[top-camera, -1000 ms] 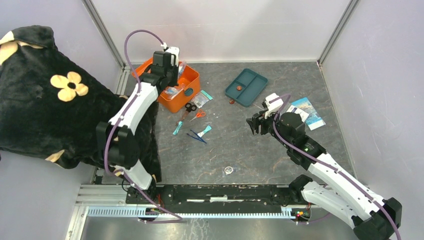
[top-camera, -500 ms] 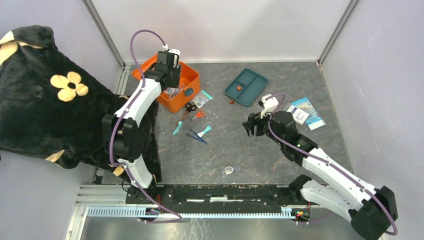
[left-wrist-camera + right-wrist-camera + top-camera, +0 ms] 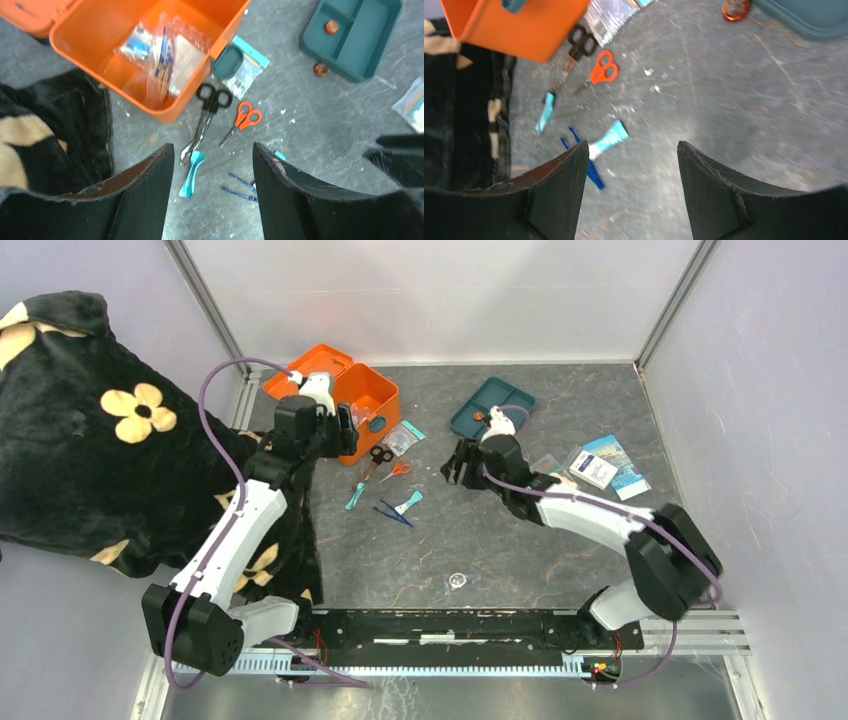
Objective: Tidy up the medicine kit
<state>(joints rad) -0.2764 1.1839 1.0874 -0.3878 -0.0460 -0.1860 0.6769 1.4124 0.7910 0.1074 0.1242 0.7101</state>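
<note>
The medicine kit is parked at the back left of the desk, just beside the black flowery blanket. It's a small orange box with rounded corners, its lid flipped open toward the back and a teal latch on the front wall. Inside there's a little heap of clear packets. Black-handled scissors lie right by the latch side, with small orange scissors next to them. The teal tray sits well apart on the right. The left end effector hangs near the kit's front, fingers spread wide with nothing in them. Same deal with the right end effector, gaping and empty over mid-desk.
</note>
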